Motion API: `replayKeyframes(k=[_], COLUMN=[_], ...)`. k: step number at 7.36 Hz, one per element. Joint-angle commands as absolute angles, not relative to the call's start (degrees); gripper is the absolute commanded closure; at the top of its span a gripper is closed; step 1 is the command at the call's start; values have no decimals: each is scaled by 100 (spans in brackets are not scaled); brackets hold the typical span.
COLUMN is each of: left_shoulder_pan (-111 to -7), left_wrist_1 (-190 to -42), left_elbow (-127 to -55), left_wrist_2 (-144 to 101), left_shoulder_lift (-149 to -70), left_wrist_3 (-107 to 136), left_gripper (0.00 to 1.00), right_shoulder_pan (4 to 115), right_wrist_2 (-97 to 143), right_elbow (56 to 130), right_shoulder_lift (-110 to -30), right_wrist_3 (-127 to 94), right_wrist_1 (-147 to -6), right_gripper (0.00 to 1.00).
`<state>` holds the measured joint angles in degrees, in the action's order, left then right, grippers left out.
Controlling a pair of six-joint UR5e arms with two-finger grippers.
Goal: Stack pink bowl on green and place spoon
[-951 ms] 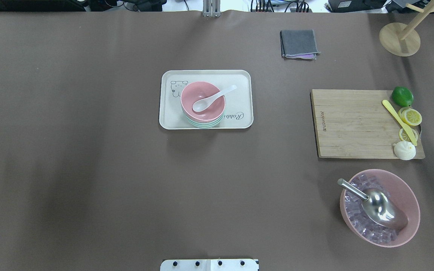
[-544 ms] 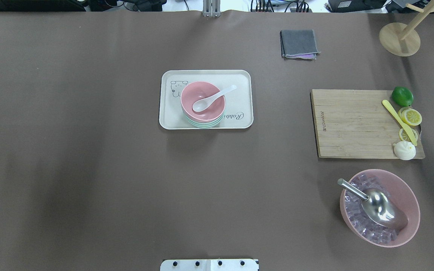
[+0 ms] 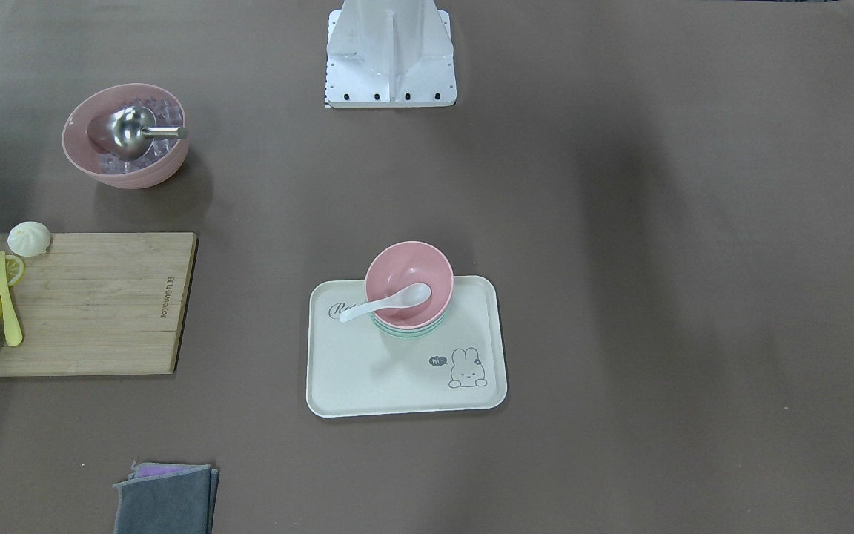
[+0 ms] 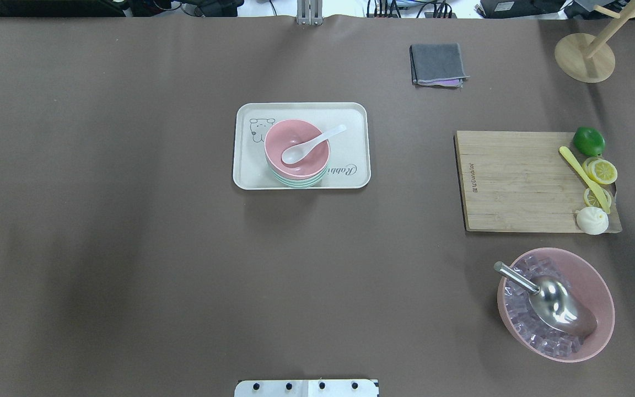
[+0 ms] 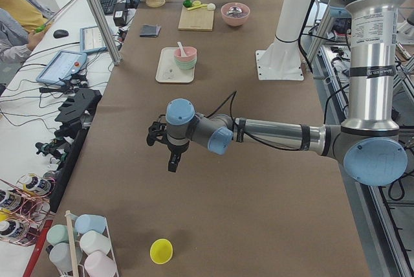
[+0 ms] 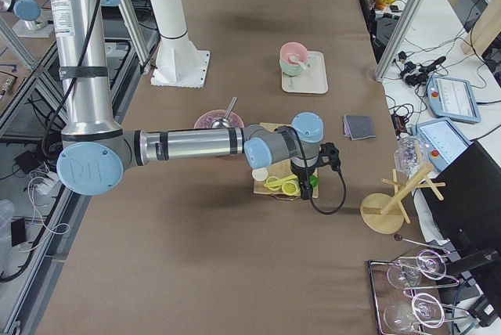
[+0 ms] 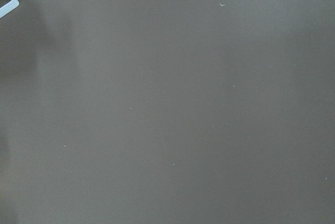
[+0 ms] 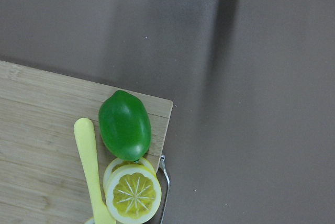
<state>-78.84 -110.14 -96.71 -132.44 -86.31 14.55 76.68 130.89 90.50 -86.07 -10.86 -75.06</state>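
The pink bowl [image 4: 287,135] sits stacked in the green bowl [image 4: 295,182] on the cream tray [image 4: 350,118] at mid table. The white spoon [image 4: 310,144] lies in the pink bowl, handle over the rim. The stack also shows in the front-facing view [image 3: 408,268]. My left gripper [image 5: 171,158] hangs over bare table far from the tray. My right gripper [image 6: 304,187] hangs over the lime end of the cutting board. No finger shows in either wrist view, so I cannot tell if they are open or shut.
A wooden cutting board [image 4: 516,182] with a lime [image 4: 588,141], lemon slices, a yellow knife and a bun lies at the right. A large pink bowl [image 4: 596,275] of ice with a metal scoop is nearer. A grey cloth [image 4: 437,63] and wooden stand [image 4: 584,57] sit at the back.
A dark part of my right arm has come further in at the right edge of the overhead view. The bowls, spoon and tray have not moved.
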Motion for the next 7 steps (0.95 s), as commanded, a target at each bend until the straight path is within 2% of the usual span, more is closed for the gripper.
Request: replayKeyframes(k=[1,7], left_shoulder_pan=[-7884,-7866], left_wrist_1=[-11021,-11022], left_elbow=[-9563,-9624], left_wrist_2=[-13271,-13280], left_shoulder_lift=[-8622,-8657], left_wrist_3=[1441,1407], left_gripper=[1,1], right_shoulder_pan=[7664,7655], right_wrist_2=[13096,13104], right_elbow=[9044,9053], right_shoulder_lift=[-8596,-8604], right_wrist_3=[-1099,-1099], right_wrist_1=[-7506,-7506], right_gripper=[0,0])
